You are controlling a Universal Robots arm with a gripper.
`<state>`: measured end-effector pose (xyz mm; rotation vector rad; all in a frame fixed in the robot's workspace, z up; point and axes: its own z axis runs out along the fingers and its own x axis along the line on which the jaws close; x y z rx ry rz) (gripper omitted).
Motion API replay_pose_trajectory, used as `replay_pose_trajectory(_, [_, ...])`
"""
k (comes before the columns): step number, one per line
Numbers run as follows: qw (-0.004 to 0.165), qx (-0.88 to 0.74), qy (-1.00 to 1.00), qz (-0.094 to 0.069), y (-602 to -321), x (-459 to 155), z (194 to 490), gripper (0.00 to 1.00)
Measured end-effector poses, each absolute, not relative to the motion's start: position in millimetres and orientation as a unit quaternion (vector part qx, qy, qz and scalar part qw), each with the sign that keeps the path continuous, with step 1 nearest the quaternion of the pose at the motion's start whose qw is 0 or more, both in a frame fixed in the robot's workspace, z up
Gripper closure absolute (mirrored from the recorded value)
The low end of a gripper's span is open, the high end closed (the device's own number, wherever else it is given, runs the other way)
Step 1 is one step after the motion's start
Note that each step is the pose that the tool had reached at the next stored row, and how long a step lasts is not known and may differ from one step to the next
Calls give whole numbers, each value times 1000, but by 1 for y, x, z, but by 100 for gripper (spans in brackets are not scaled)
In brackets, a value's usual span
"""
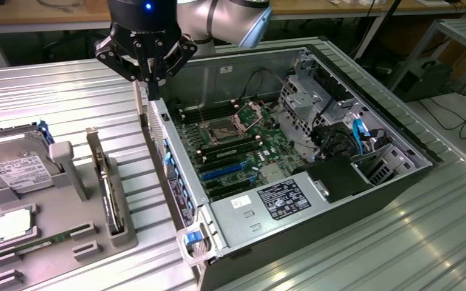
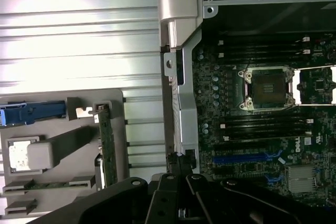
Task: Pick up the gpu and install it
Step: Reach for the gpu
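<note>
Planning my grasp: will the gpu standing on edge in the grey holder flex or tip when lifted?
Probably stiff: the gpu looks like a rigid board with a metal edge. It may tip, since it stands thin and on edge in the grey holder. Its bare green circuit board suggests it is fragile.

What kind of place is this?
Probably a robotics lab workbench: a robot arm above an open computer case on a ribbed metal table, with a grey parts tray beside it.

Exterior view counts. 8 o'clock: 1 tray (image 1: pixel 79 209) with 1 gpu (image 1: pixel 105 179), 1 hard drive (image 1: pixel 19 167), 1 processor chip (image 1: pixel 13 225), 1 RAM stick (image 1: pixel 47 244). Centre to 4 o'clock: 1 computer case (image 1: pixel 216 225), 1 processor socket (image 1: pixel 216 128), blue expansion slots (image 1: pixel 223 174), probably 2. 11 o'clock: 1 gripper (image 1: pixel 150 80).
</note>
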<state>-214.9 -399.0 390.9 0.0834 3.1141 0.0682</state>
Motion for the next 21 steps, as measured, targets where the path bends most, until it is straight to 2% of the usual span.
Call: replay_pose_trajectory(21, [13,26,999,22,-399,-222,391,89])
